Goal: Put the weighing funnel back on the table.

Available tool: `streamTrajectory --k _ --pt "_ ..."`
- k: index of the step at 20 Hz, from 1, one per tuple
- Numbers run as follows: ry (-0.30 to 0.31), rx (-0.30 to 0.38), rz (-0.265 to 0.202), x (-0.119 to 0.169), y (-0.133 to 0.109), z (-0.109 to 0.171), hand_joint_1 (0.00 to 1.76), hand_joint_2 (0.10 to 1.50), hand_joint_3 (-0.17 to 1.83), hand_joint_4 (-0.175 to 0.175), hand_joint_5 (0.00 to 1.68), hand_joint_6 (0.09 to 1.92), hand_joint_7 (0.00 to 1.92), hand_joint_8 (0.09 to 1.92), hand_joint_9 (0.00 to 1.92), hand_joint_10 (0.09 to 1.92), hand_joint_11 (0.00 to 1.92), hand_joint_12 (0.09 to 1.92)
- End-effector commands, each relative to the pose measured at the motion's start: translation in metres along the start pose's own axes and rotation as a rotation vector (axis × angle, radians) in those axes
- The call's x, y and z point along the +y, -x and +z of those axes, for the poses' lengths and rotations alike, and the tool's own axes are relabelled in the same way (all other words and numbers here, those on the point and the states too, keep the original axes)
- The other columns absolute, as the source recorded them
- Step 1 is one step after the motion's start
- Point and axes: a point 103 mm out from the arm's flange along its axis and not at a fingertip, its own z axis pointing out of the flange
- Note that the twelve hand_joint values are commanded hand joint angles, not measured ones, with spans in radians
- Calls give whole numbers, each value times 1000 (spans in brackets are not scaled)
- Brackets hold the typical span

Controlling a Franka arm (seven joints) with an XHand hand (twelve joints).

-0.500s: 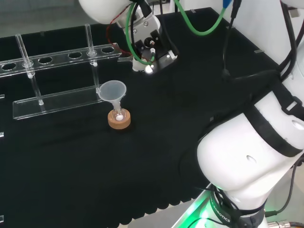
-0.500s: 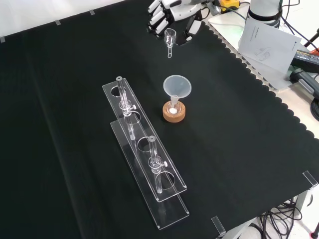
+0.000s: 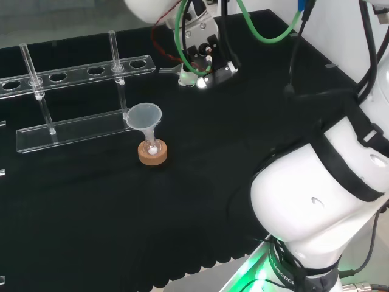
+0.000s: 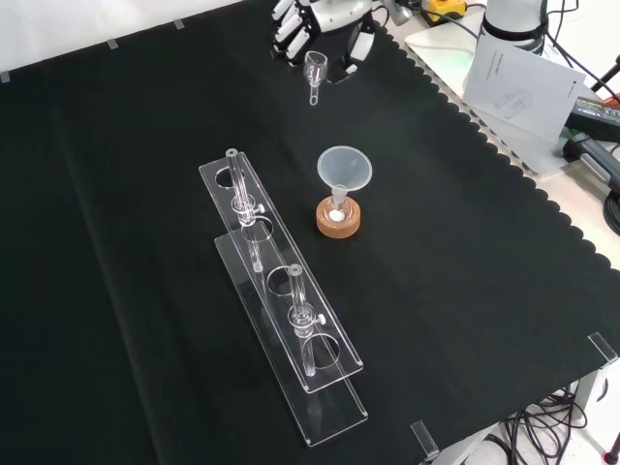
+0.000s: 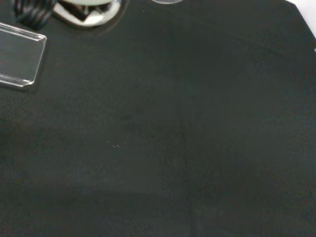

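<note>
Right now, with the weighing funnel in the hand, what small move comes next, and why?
Probably keep moving the hand left across the front view, still held up. In the front view the weighing funnel hangs from it, stem down, seemingly not yet resting on the cloth, and the spot beneath is bare, clear of the funnel and the rack.
</note>
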Motion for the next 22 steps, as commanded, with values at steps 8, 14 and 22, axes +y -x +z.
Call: streamTrajectory --k 8,14,22 --pt "-38 72 1 72 36 29 1084 742 591 175 1144 872 588 677 914 374 699 1120" --pt "-53 81 -23 114 46 50 1084 743 590 175 1144 872 588 677 914 374 700 1120" --pt "-114 92 -58 161 42 90 1084 743 590 175 1143 873 589 678 915 375 701 1120"
